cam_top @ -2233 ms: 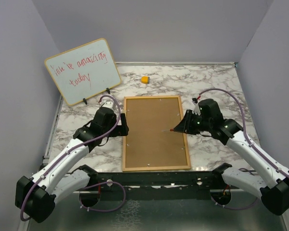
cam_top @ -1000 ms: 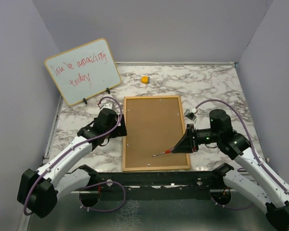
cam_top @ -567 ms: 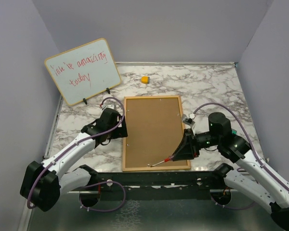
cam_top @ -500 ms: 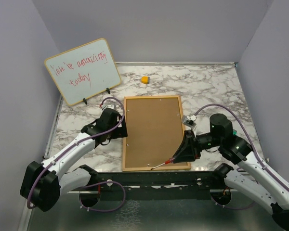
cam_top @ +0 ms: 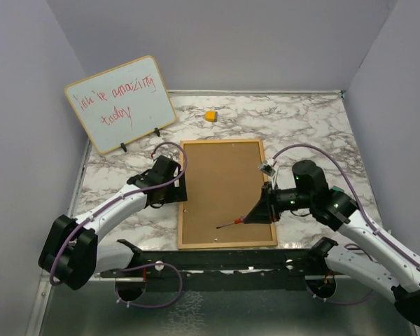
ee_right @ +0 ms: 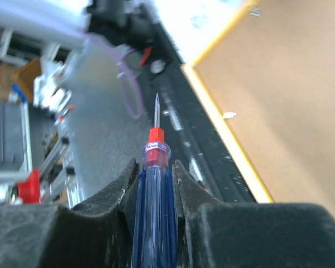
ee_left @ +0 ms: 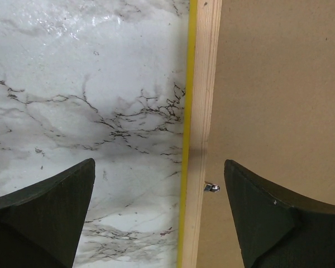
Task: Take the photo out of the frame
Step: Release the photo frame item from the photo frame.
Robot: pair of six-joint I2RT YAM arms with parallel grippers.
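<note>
The frame [cam_top: 227, 192] lies face down mid-table, its brown back up and its thin yellow border showing. The photo is hidden under that back. My left gripper [cam_top: 176, 189] hangs open astride the frame's left edge [ee_left: 201, 111], one finger [ee_left: 50, 212] over the marble and the other over the back, with a small metal clip [ee_left: 212, 187] between them. My right gripper [cam_top: 264, 208] is shut on a blue-handled screwdriver [ee_right: 153, 223] with a red collar. Its tip [cam_top: 219, 227] points left over the lower part of the back. Another clip [ee_right: 229, 115] shows near the bottom edge.
A whiteboard [cam_top: 119, 103] with red handwriting leans at the back left. A small yellow object [cam_top: 210, 116] lies behind the frame. A dark rail [cam_top: 224, 259] runs along the table's front edge, with purple cables [ee_right: 128, 84] below it. Grey walls enclose three sides.
The right arm dipped the screwdriver tip to the frame's bottom edge, then brought it back up over the lower back. The left arm edged slightly forward along the left edge.
</note>
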